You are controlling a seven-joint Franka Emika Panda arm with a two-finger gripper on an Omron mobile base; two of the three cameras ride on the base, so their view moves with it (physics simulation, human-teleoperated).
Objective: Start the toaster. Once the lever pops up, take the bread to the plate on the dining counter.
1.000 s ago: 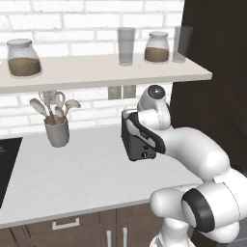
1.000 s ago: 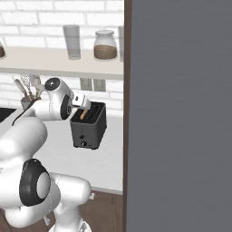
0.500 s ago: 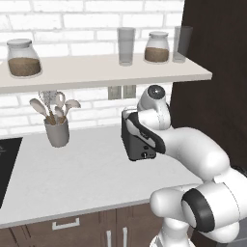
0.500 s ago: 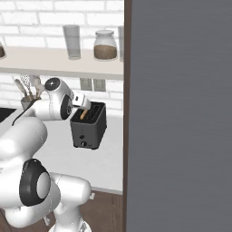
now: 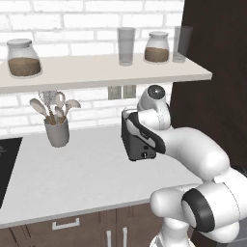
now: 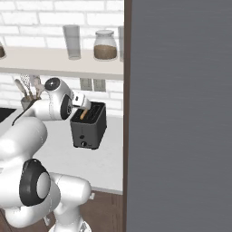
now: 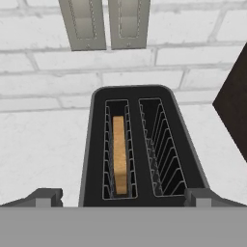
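The bread [image 7: 119, 155] stands on edge in the toaster [image 7: 140, 144], in the slot that lies left of centre as the tool [image 7: 123, 197] looks down. Its top edge sits below the slot rim, running away from the tool toward the brick wall [image 7: 43, 62]; the other slot beside it is bare wire. The slice's long axis lines up with the tool's forward direction, so the slice lies just ahead of and below the tool, a little to the left of its midline.

The tool hangs over the near end of the toaster with its two tips spread wide, one off each long side of the toaster top, holding nothing. In the right base view the hand [image 6: 80, 99] is poised at the toaster's [image 6: 89, 125] upper edge, with a tan sliver of bread [image 6: 84, 114] showing in the top.

The toaster [image 5: 139, 140] stands on the grey-white table [image 5: 72, 169] near the dark cabinet [image 5: 212, 72], and the arm covers part of it. A cup of utensils [image 5: 56, 125] stands well off to the tool's left, and a shelf [image 5: 96, 72] above carries jars and glasses.

I cannot tell from these views where the lever sits or whether it is down. Judging by the low bread, the start step looks to be in hand; the plate and dining counter come later.
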